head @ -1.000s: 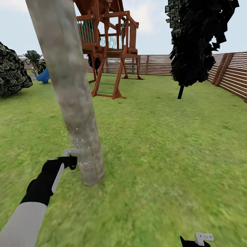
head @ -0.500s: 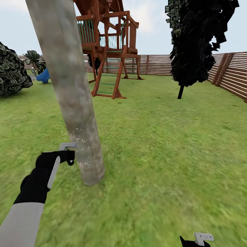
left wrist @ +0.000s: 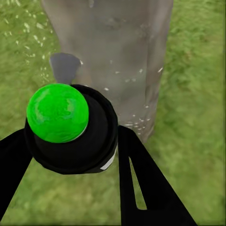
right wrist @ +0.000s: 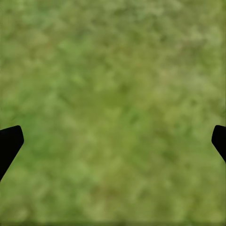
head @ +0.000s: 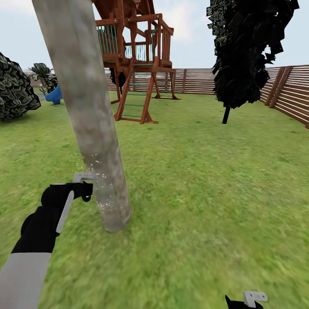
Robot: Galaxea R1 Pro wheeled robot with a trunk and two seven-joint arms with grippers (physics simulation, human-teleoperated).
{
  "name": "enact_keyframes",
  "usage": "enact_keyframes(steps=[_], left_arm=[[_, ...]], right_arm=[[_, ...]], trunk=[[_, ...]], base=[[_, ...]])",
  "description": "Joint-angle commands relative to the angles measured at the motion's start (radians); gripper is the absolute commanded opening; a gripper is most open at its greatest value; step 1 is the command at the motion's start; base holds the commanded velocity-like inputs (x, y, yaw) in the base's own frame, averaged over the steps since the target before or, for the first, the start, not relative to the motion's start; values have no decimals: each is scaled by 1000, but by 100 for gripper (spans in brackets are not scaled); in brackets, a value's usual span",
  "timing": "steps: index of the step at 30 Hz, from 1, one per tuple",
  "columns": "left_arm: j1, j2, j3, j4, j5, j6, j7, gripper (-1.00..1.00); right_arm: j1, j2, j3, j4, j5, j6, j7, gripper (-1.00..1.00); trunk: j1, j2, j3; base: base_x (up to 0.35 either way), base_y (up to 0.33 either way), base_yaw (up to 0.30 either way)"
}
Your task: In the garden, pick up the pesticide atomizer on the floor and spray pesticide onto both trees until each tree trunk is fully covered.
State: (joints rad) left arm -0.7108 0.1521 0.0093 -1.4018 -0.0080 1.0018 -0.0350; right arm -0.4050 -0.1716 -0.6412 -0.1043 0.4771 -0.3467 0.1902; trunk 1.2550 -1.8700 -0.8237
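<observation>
Atomizer: dark body with green cap, clamped between the left gripper fingers, nozzle aimed at the near tree trunk.
Left gripper state: closed on the atomizer; in the head view it sits just left of the trunk, close but not clearly touching.
Change: over the last second the left arm has lifted and drawn slightly left, so the spray line has crept higher up the trunk. Camera has not moved.
Meaning: sweep is working upward from the base; coverage is partial.
Pesticide: white specks scattered on the trunk's lower part, a few drifting over the lawn to its left. Upper trunk looks bare.
Right gripper: low at the near right, fingers spread wide over grass, holding nothing.
Second tree: far right by the fence, well apart, no specks visible.
Play tower: far, behind the trunk.
</observation>
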Motion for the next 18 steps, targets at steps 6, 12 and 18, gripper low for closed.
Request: enact_keyframes(steps=[6,12,18], left_arm=[[64,-11,-3,188,1,-87,0,-100],[68,-74,0,479,-7,-354,13,-100],[70,-102,2,696,-3,-552,29,-100]], right_arm=[[0,0,0,0,0,0,0,100],[0,0,0,0,0,0,0,100],[0,0,0,0,0,0,0,100]], trunk=[[0,0,0],[0,0,0],[0,0,0]], base=[[0,0,0],[0,0,0],[0,0,0]])
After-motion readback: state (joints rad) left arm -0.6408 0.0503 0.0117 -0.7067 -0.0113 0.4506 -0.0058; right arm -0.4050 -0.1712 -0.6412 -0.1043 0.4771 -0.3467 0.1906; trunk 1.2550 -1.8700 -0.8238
